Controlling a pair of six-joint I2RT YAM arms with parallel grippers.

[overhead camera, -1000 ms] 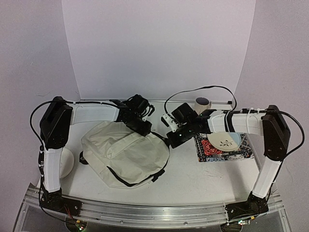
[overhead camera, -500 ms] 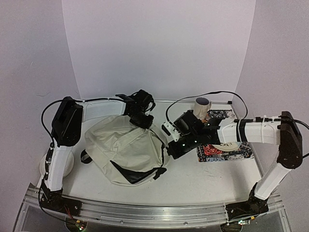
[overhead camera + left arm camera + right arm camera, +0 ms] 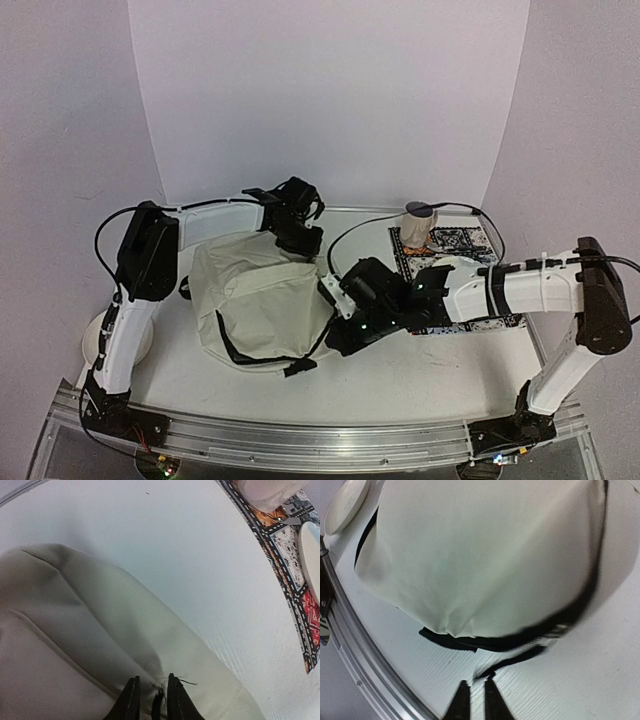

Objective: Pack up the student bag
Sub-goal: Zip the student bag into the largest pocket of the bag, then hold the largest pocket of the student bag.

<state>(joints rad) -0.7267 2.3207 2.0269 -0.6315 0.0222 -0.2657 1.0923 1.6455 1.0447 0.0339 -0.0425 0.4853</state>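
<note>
Seen from above, the student bag (image 3: pixel 260 300) lies on the bench (image 3: pixel 420 370), with both arms stretched low to it. The left wrist view shows the left pincer (image 3: pixel 152 700) pinching its cloth. The right pincer (image 3: pixel 476 700) is nearly closed at a black strap (image 3: pixel 512 661). I cannot tell if it holds the strap.

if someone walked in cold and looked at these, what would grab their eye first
The big cream fabric backpack, slumped left of the table's middle, dominates. Both arms meet at it: the left end effector nips fabric at its far edge, and the right end effector sits low at its near right side by a black strap. After that, the red-blue patterned cloth mat at the right rear, with a tan cup at its far corner.
</note>
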